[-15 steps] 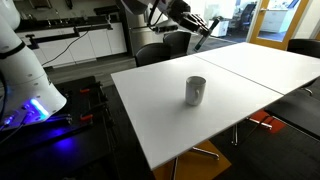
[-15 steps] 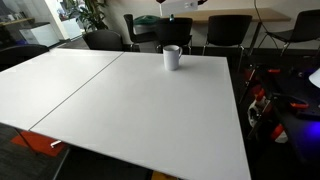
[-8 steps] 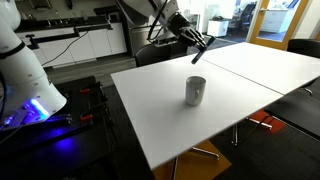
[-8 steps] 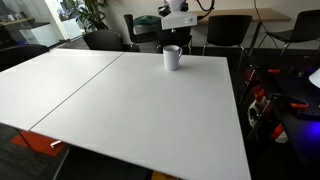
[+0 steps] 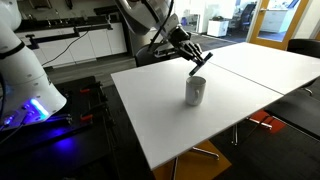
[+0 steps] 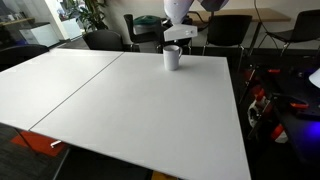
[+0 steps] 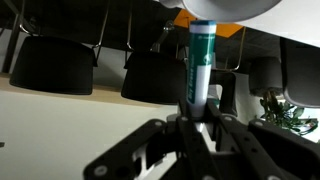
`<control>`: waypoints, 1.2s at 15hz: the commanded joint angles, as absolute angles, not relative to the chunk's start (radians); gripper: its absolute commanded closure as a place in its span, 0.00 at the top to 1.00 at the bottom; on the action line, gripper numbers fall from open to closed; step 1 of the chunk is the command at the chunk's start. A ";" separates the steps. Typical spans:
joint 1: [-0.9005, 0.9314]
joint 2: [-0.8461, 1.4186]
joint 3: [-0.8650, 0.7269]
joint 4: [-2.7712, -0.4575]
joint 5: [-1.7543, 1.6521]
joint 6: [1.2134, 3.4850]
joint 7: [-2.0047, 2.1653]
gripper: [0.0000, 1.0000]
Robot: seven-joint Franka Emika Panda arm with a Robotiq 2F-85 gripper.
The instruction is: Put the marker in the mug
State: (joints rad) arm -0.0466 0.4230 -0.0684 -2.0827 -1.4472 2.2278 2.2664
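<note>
Closed gripper [image 7: 201, 113] around the marker [image 7: 200, 60], its tip just above the mug [image 5: 196, 92].

Table top [image 5: 200, 130] looks like smooth white laminate, matt, with hardly any glare. Mug [image 5: 195, 91] has a soft sheen, ceramic by the look of it (can't be sure at this size). Marker [image 7: 199, 65] in the wrist view has a shiny plastic barrel. Gripper [image 7: 200, 112] is black and mostly matt, either hard plastic or coated metal, can't tell which. Arm [image 5: 138, 15] shells are glossy white plastic. Chairs [image 7: 55, 65] are dark and dull, cloth-like.
</note>
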 commanded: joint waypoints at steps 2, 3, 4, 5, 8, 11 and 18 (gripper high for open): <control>-0.073 0.499 -0.062 -2.018 -1.459 2.276 2.299 0.05; -0.074 0.513 -0.062 -2.003 -1.464 2.284 2.301 0.05; -0.075 0.525 -0.062 -1.990 -1.466 2.293 2.303 0.05; -0.074 0.537 -0.063 -1.974 -1.468 2.299 2.305 0.05; -0.069 0.570 -0.064 -1.928 -1.471 2.304 2.301 0.05; -0.066 0.596 -0.062 -1.896 -1.468 2.301 2.295 0.05; -0.054 0.585 -0.061 -1.923 -1.472 2.292 2.315 0.05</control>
State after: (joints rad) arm -0.0559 0.6008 -0.0609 -1.9049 -1.4481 2.2796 2.2699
